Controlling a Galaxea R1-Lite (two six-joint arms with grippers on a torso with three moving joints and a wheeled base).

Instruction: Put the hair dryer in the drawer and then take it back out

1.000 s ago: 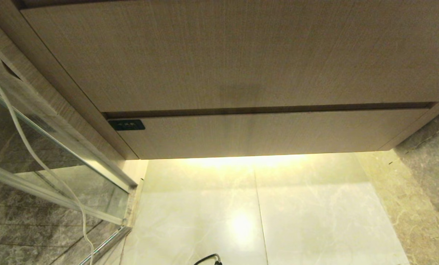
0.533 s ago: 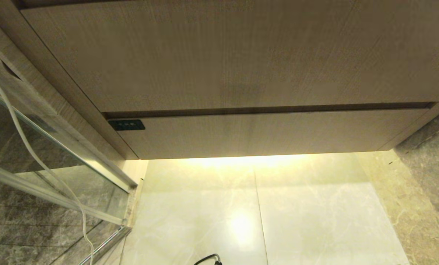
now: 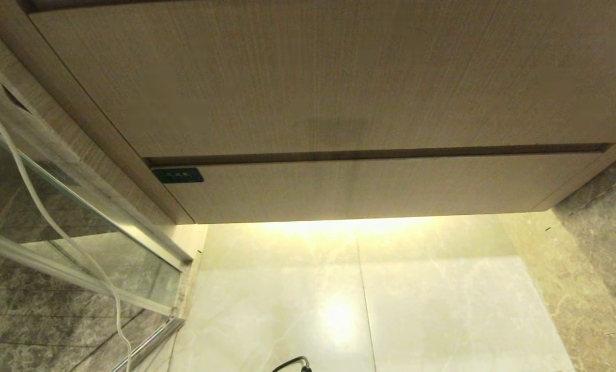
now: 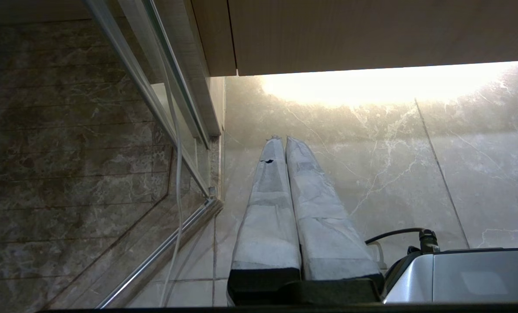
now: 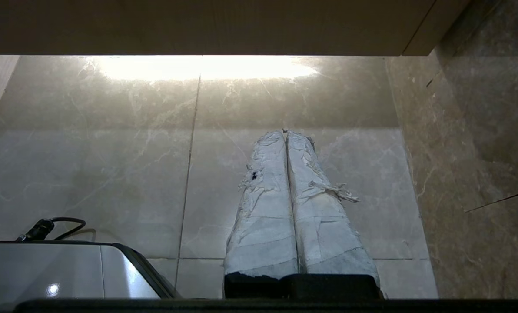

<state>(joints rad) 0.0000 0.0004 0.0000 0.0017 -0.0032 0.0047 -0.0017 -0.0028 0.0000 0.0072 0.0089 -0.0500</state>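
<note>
left pincer (image 4: 280,139) closed above floor tiles (image 4: 415,174)

No displacement is observed across the three head-view samples: the drawer (image 3: 370,188) front, its dark label (image 3: 178,175), the tall panel (image 3: 328,77) above it, the white cord (image 3: 44,217) at the left and the black cable (image 3: 292,364) at the lower edge all sit at the same picture positions as a second ago. The only difference is a slight variation in grain on the wood faces. Neither tool enters the head view in any sample, so no arm motion is recorded there.
</note>
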